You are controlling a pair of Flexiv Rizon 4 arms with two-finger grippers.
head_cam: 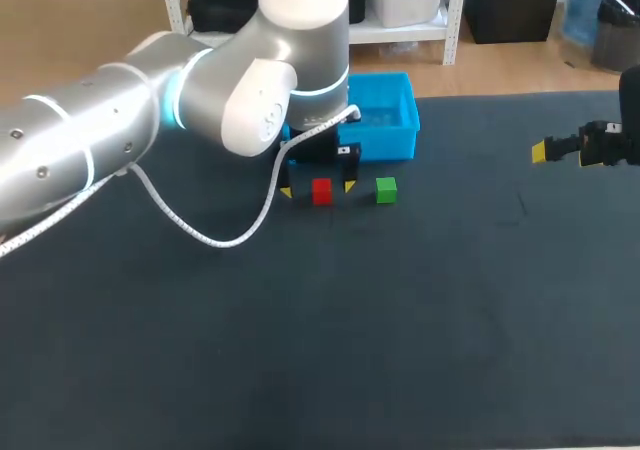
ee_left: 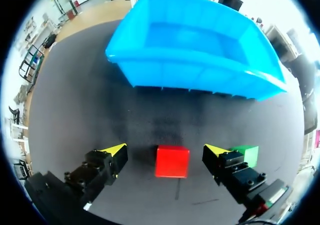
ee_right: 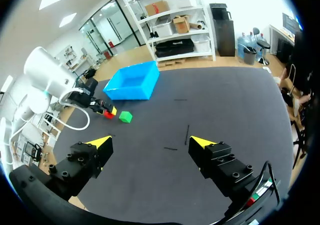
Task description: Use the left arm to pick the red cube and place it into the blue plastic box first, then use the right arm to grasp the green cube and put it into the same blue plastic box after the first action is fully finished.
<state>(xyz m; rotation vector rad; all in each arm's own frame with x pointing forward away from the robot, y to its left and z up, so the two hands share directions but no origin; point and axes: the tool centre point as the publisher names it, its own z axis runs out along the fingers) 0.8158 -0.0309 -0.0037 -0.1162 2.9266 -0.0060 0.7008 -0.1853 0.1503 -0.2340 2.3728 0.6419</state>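
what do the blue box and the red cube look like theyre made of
Blue box: looks like moulded plastic, smooth with a faint sheen, thin walls and a lipped rim.
Red cube: evenly coloured, matte faces, crisp edges; it could be painted wood, foam or plastic, and the look does not settle which.

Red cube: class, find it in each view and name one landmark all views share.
Head view: red cube between the tips of the left gripper, before the blue box.
Left wrist view: cube between the open fingers, untouched.
Right wrist view: cube far ahead, beside the green cube.
Shared landmark: the blue box.
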